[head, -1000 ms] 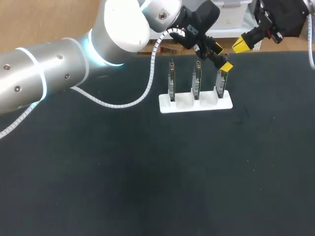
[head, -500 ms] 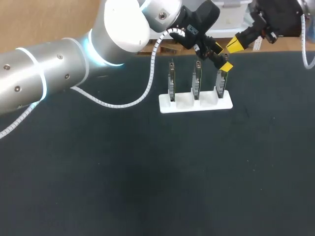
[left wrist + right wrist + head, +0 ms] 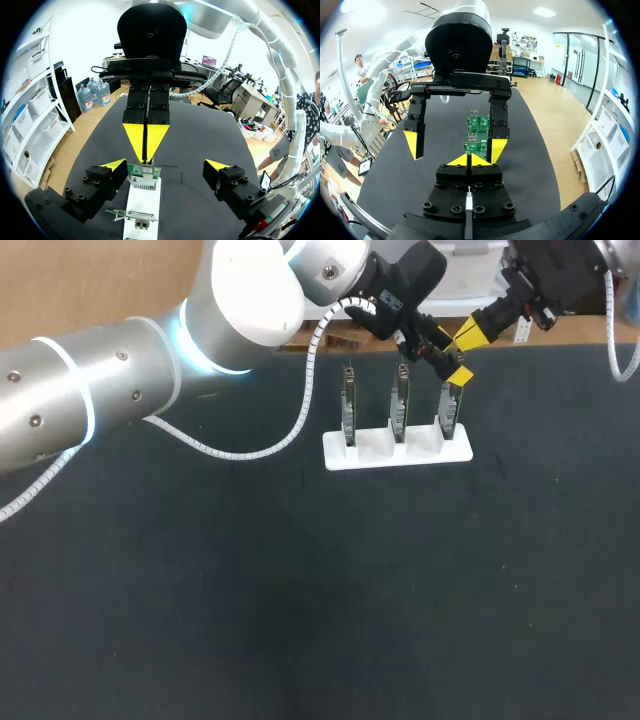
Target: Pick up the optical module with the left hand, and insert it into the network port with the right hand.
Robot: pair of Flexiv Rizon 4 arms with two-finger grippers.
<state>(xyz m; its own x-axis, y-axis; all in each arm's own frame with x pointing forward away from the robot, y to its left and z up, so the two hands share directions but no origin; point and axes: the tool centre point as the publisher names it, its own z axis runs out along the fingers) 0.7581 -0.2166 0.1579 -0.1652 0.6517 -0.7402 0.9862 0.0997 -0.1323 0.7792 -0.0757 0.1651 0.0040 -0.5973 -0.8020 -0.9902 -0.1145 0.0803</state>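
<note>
Fingers (image 3: 100, 187) of the left gripper (image 3: 165, 166) stand wide apart and grasp nothing. They straddle the top of the right-end circuit board (image 3: 144, 176), and in the left wrist view neither tip touches it. Facing it from the opposite side, the right gripper (image 3: 145, 150) has its two yellow tips pressed together into one point, close above that same board's upper edge; whether anything is pinched between them cannot be told. Three green circuit boards stand upright, side by side, in a white holder (image 3: 395, 452) near the far edge of the black table (image 3: 300, 590). A nearer board (image 3: 131, 215), under the left gripper, carries a small metal network port (image 3: 140, 224). Which part is the optical module cannot be told.
</note>
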